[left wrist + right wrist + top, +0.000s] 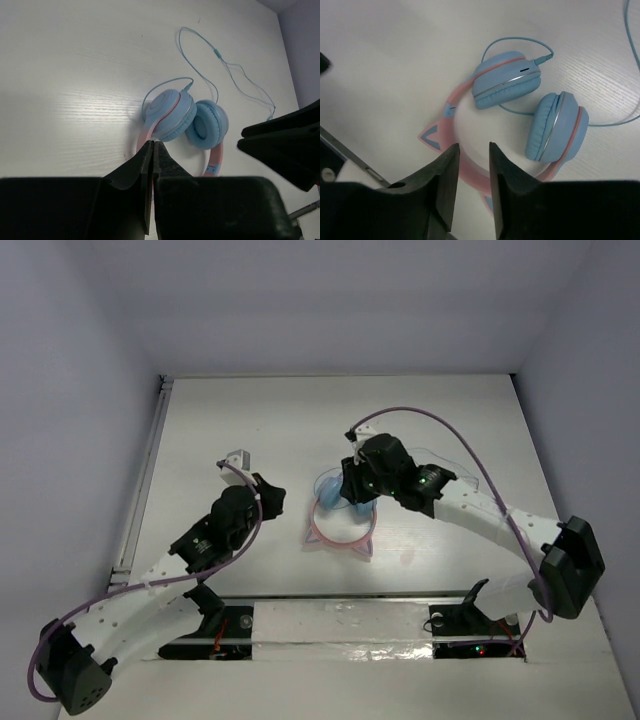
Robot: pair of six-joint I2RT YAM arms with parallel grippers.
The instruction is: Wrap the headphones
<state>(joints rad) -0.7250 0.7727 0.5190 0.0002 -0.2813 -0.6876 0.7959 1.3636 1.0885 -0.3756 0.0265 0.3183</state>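
The headphones lie flat at the table's middle, with the pink cat-ear headband toward the near edge and the two light-blue ear cups folded inward. The thin light-blue cable trails loose over the table beyond them. My right gripper is open and empty, hovering well above the ear cups in the top view. My left gripper is shut and empty, a little to the left of the headphones, and it also shows in the top view.
A metal rail runs along the table's left edge. A shiny white strip covers the near edge between the arm bases. Purple robot cables loop over both arms. Walls close in the table at the back and sides.
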